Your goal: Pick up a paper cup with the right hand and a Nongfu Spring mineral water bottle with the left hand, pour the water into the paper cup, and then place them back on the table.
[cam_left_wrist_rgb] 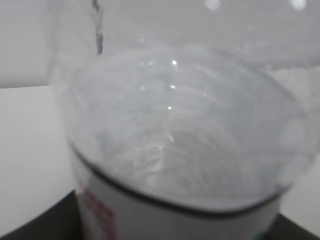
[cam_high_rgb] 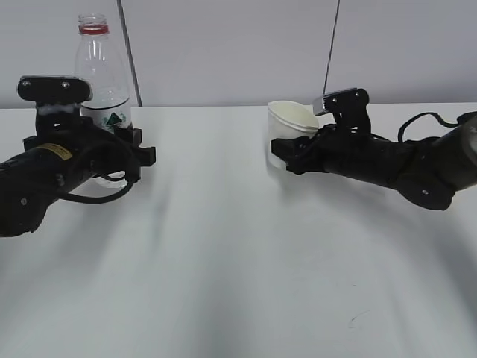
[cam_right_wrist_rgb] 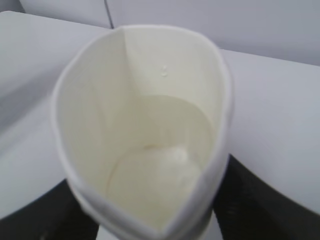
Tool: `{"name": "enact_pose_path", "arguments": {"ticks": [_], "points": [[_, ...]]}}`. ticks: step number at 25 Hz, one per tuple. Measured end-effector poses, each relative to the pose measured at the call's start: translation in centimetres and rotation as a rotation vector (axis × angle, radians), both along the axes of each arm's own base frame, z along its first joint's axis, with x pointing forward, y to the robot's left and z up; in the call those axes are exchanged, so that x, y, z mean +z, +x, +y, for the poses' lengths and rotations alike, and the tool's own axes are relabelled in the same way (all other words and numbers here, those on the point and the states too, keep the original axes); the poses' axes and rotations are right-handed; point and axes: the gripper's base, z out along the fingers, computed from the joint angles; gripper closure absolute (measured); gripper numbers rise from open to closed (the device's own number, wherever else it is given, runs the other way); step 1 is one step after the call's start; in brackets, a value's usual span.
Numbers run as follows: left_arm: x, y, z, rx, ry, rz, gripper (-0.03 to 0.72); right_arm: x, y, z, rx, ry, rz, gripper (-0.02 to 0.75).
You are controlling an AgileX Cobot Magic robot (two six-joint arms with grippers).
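The clear water bottle point(cam_high_rgb: 102, 71) with a red neck ring and no cap is held upright above the far left of the white table point(cam_high_rgb: 223, 246). My left gripper point(cam_high_rgb: 127, 153) is shut around its labelled lower part. The left wrist view is filled by the bottle point(cam_left_wrist_rgb: 175, 135), blurred. The white paper cup point(cam_high_rgb: 292, 123) sits at the right, tilted a little. My right gripper point(cam_high_rgb: 287, 153) is shut on its lower part and squeezes it. In the right wrist view the cup point(cam_right_wrist_rgb: 145, 135) is pinched to a point between black fingers point(cam_right_wrist_rgb: 255, 205), with liquid in its bottom.
A grey wall with two dark vertical seams point(cam_high_rgb: 128, 52) runs behind the table. A small dark mark point(cam_high_rgb: 358, 319) lies on the table near the front right. Bare tabletop lies between the two arms.
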Motion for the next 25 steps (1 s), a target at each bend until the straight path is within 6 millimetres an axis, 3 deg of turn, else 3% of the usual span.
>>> {"name": "enact_pose_path", "arguments": {"ticks": [5, 17, 25], "points": [[-0.1, 0.0, -0.1, -0.01, 0.008, -0.001, 0.3, 0.0, 0.5, -1.7, -0.037, -0.051, -0.038, 0.267], [-1.7, 0.3, -0.2, -0.013, 0.029, 0.009, 0.3, 0.0, 0.9, -2.6, -0.137, -0.095, -0.067, 0.267], [-2.4, 0.3, -0.2, -0.013, 0.037, 0.017, 0.3, -2.3, 1.0, -3.1, -0.186, -0.099, -0.014, 0.267]]}}
